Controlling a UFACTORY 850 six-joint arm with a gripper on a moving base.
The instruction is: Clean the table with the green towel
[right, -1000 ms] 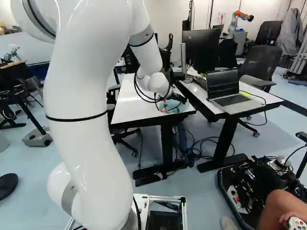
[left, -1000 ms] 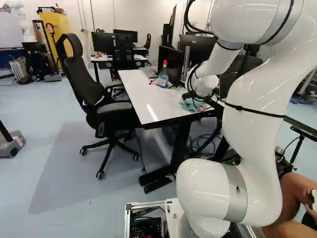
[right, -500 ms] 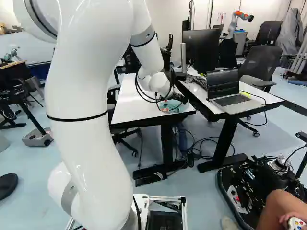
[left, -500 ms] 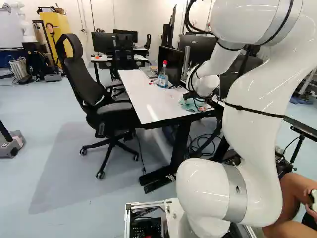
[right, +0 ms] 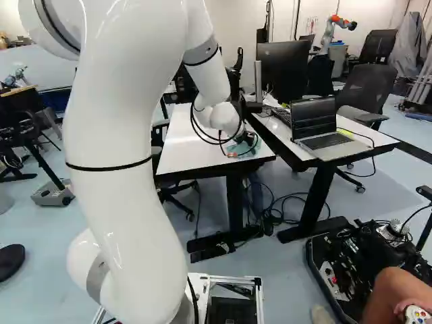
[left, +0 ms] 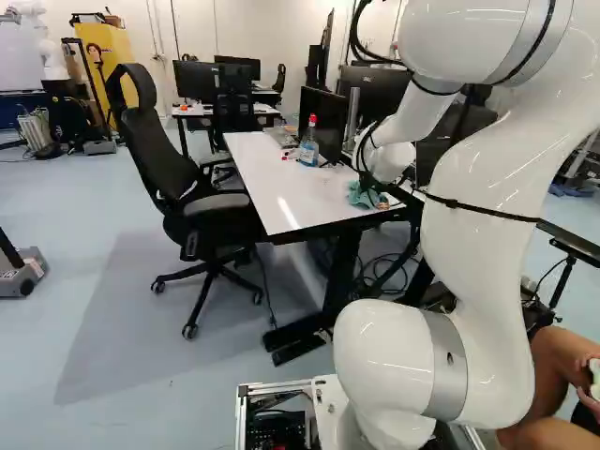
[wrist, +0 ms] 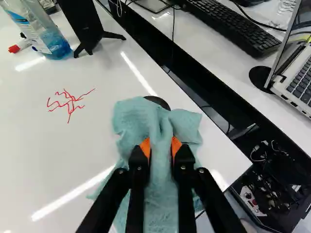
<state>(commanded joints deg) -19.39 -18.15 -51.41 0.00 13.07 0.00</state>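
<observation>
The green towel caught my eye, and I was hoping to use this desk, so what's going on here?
A robot arm has the towel pinched in its pincer, at a corner of the table. Red scribbles on the tabletop, apart from the towel, are not wiped off yet.

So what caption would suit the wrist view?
A black gripper pinches a green towel on a white table, near a red scribble.

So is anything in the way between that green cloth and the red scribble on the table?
Nothing visible. The hand has the cloth pinched, and just tabletop lies between it and the red scribble. The bottle stands past the scribble, off that path.
</observation>
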